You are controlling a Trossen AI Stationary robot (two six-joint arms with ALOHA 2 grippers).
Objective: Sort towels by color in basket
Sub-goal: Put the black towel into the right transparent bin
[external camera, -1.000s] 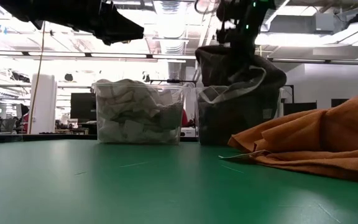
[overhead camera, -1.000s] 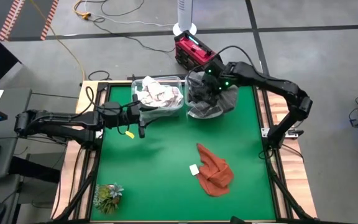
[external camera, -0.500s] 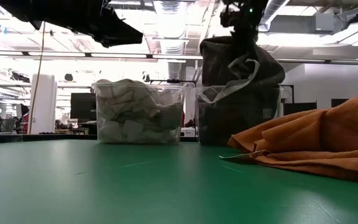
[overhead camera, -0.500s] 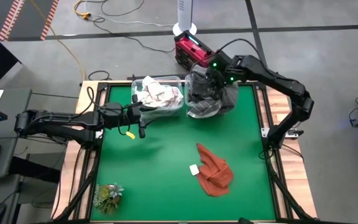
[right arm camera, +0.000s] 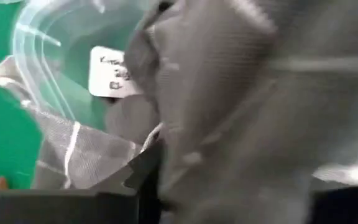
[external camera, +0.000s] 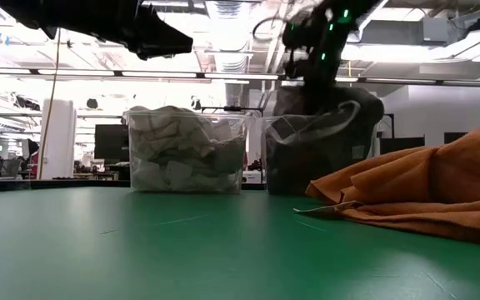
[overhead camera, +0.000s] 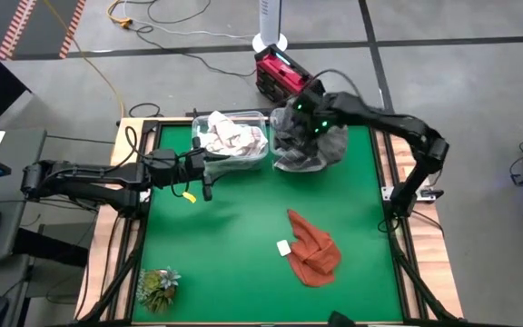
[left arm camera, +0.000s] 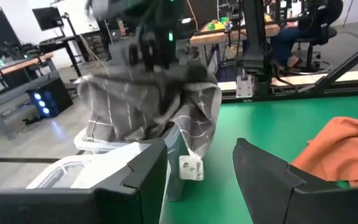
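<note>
Your right arm's fingers are buried in cloth, so you can't tell by eye how wide they stand, though the right gripper seems to be pinching the dark grey towel with thin white lines from above. That soft cloth is bunched over the clear plastic basket on the right at the far edge of the green table, with one corner spilling down the outside of the wall and a white care tag dangling from it.

The left gripper hangs just beside the clear plastic basket on the left, its dark fingers spread and holding nothing. That basket is packed with crumpled white and pale checked towels.

The rust orange towel lies in a loose heap near the middle of the table, well apart from both baskets, with a small white tag at its edge.

Expect every one of these cloths to be light and limp. They'll drape, fold over the fingers and snag on a basket rim rather than drop cleanly. For the grey one, I'd judge the overhanging corner needs tucking in, or it may drag the rest out. For the orange one, take hold at a raised ridge of the heap, not a flat edge, and pinch deep enough to gather several layers. The small green plant at the near left corner isn't yours to move.
</note>
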